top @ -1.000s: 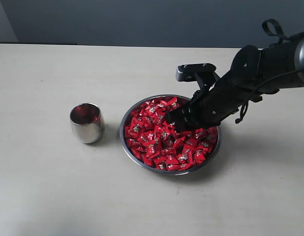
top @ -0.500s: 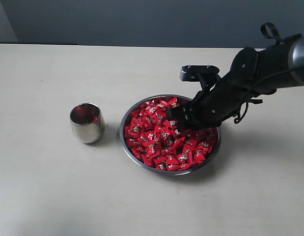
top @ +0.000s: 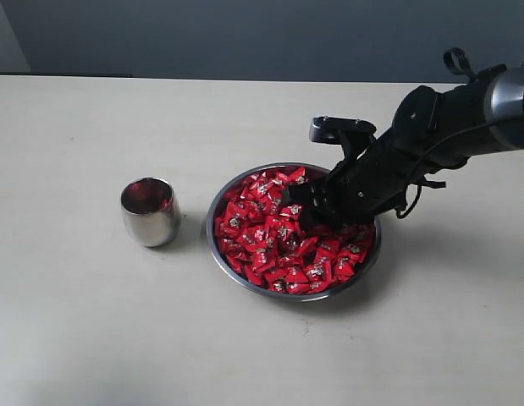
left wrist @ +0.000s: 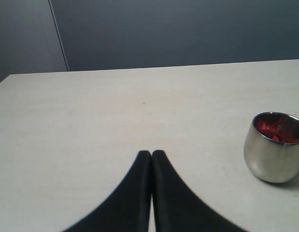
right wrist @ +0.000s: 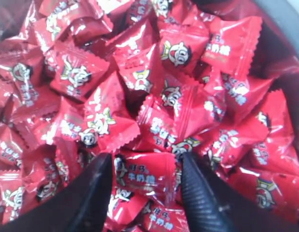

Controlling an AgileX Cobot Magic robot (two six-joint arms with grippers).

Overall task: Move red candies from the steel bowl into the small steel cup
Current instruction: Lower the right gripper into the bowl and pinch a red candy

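The right gripper point(right wrist: 144, 168) has sunk a little deeper into the candies point(top: 274, 241) over the last second, its jaws wide with one sweet lying between them. The bowl point(top: 212, 237) sits right of centre and the cup point(top: 149, 211) to its left — closing on that sweet looks like the next step.

- You are looking at a pale cream table point(top: 92, 338) that fills most of the exterior view; its top is matte, with faint streaks running along it; its far edge runs straight across near the top of that view.
- Behind the table you have a dark blue-grey wall point(top: 245, 38); flat and evenly toned.
- At the far left a lighter grey panel point(top: 3, 34) meets that wall; in the left wrist view you can follow the seam point(left wrist: 57, 36) as a thin, slightly slanted line.
- Your light is soft and diffuse; the tabletop has only a dull sheen; shadows on it are faint and soft-edged.
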